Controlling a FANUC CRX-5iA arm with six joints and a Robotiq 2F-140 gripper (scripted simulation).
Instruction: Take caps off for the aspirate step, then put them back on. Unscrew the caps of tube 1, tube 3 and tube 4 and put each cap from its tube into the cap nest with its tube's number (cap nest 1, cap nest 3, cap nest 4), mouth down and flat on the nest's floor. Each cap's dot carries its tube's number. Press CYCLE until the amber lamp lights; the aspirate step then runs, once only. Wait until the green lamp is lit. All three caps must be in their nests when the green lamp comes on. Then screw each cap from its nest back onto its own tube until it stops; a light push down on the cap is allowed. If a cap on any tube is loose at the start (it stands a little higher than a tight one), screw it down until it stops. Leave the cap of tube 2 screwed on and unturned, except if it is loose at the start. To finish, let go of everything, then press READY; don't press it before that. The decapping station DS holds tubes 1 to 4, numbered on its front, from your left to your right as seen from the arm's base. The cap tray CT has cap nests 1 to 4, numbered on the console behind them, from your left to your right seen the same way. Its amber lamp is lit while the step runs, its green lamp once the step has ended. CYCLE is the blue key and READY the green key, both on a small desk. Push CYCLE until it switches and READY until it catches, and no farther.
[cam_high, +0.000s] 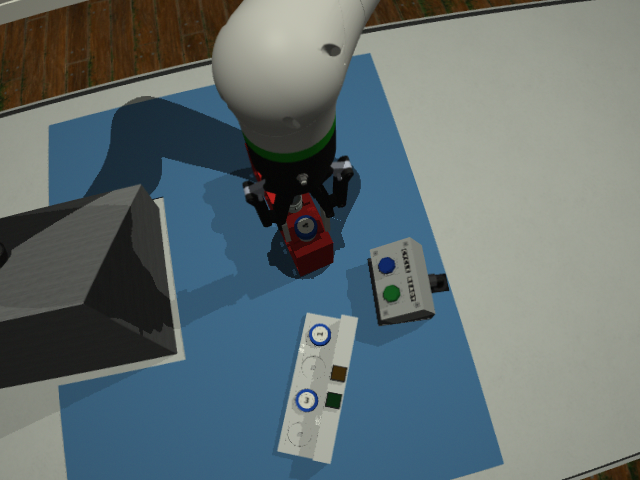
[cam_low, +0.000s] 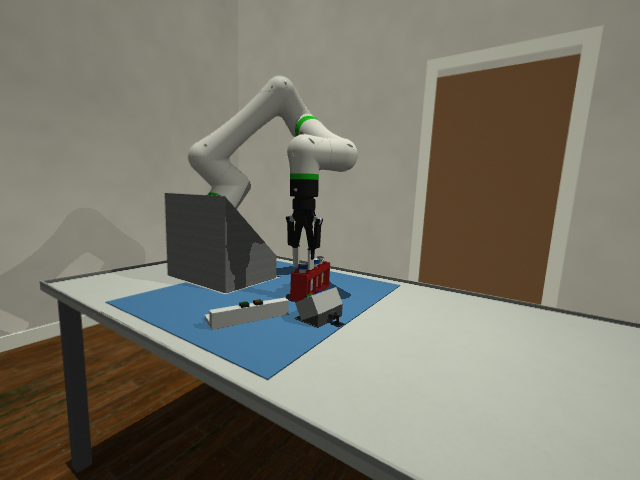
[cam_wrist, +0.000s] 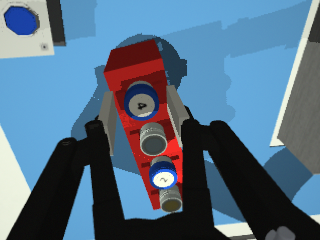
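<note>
A blue mat (cam_high: 423, 361) lies on the pale grey table (cam_high: 542, 155), spreading beneath and all around the claw. A dark grey wedge-shaped block (cam_high: 87, 258) stands on the mat well to one side of the claw. Far beyond it, a brown door (cam_low: 496, 175) in a white frame is set in the wall above a wooden floor (cam_low: 31, 392).
</note>
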